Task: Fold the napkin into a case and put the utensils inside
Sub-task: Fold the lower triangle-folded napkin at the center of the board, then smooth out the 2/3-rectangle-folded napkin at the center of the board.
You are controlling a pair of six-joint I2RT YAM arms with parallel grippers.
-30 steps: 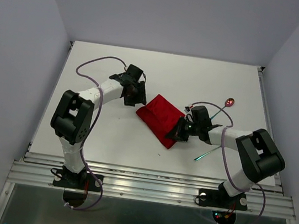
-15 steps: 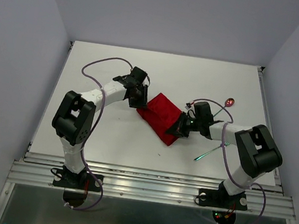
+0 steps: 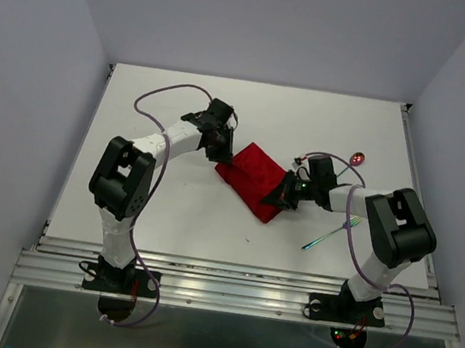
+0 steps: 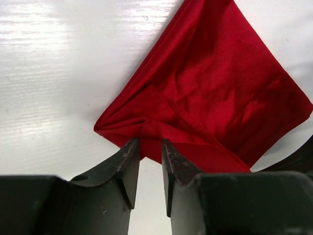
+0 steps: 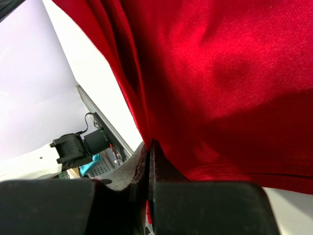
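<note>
Surroundings: the white desk (image 3: 167,208) carries a spoon (image 3: 357,159) with a shiny red-pink bowl at right of centre. A teal-handled fork (image 3: 332,234) lies lower right, well apart from the cloth. The right arm's purple cable (image 3: 347,209) loops past the fork's upper end (contact cannot be told). Nothing lies between the two arms but the cloth itself.

Task item: the red napkin (image 3: 251,179) lies folded at mid-frame as a slanted, uneven rectangle, not a tidy case.

Left tool (image 4: 149,144): fingers slightly parted, bare desk showing in the gap. The tips are at the napkin's bunched corner, at the cloth's upper-left end in the overhead view.

Right tool (image 5: 148,147): fingers pressed together on a fold of the napkin, a red sliver showing between them. The cloth is raised across its camera. Overhead, it sits at the lower-right edge.

Change from one second ago: the left tool has closed in on the cloth, and the right tool has shifted slightly up the overhead view. The napkin looks narrower. Spoon and fork lie roughly as before.
</note>
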